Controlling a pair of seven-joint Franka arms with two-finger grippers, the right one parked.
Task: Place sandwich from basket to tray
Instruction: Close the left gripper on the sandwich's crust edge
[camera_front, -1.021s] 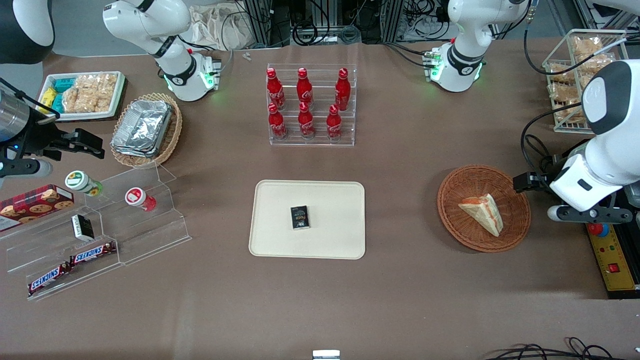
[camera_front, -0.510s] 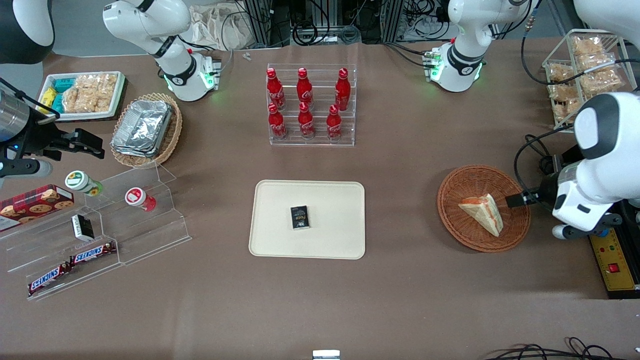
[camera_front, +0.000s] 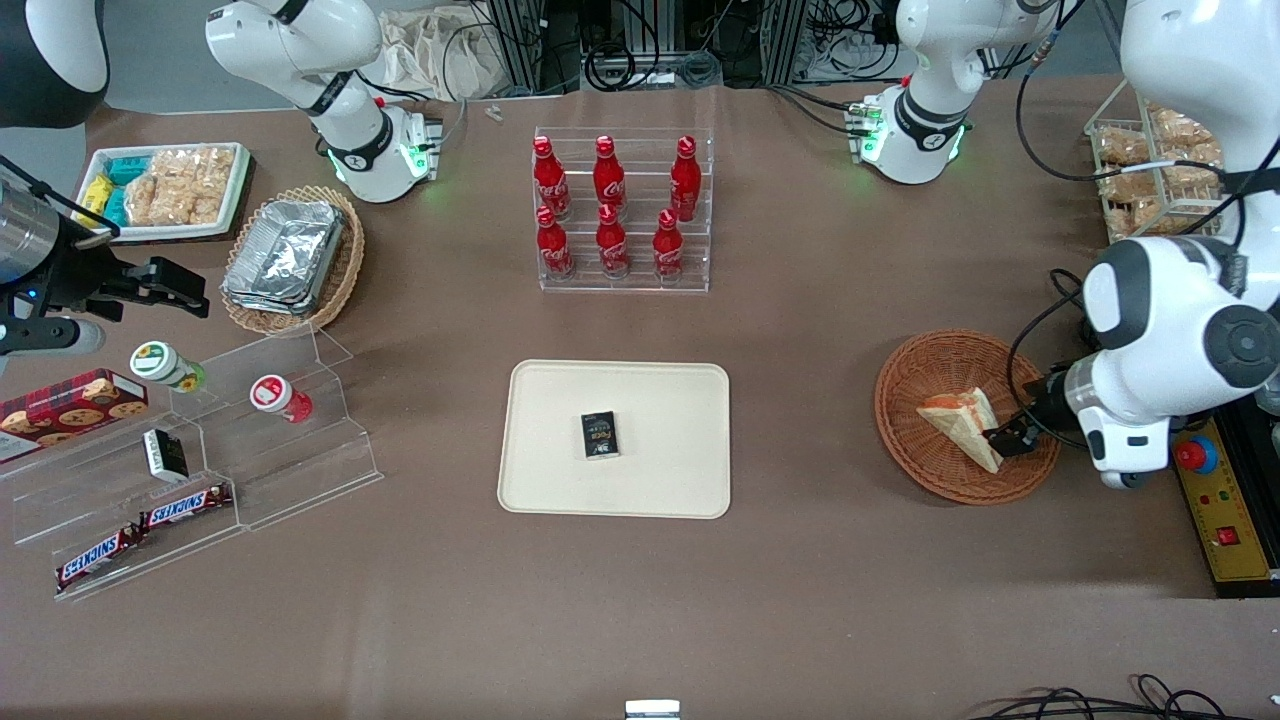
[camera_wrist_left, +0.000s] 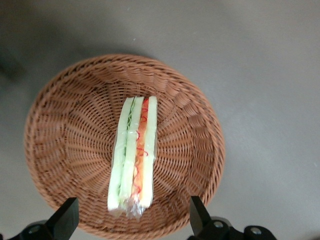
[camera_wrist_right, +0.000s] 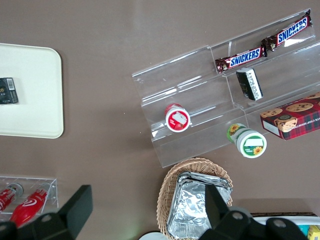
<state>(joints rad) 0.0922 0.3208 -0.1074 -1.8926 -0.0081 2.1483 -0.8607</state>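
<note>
The sandwich (camera_front: 960, 425), a wrapped wedge with pale bread and orange-red and green layers, lies in the reddish-brown wicker basket (camera_front: 905, 440) toward the working arm's end of the table. In the left wrist view the sandwich (camera_wrist_left: 134, 155) lies on edge in the middle of the basket (camera_wrist_left: 60, 135). My left gripper (camera_front: 1008, 440) hovers well above the basket, over the sandwich's wide end. It is open (camera_wrist_left: 132, 222), its fingers (camera_wrist_left: 65, 220) set wide either side of the sandwich, not touching it. The cream-beige tray (camera_front: 660, 400) lies at the table's middle.
A small black box (camera_front: 600, 435) lies on the tray. A clear rack of red bottles (camera_front: 620, 210) stands farther from the front camera than the tray. A wire rack of snack packets (camera_front: 1150, 170) and a yellow control box (camera_front: 1225, 520) flank the working arm.
My left gripper has come down toward the sandwich's wide end. The sandwich and basket have not moved.
</note>
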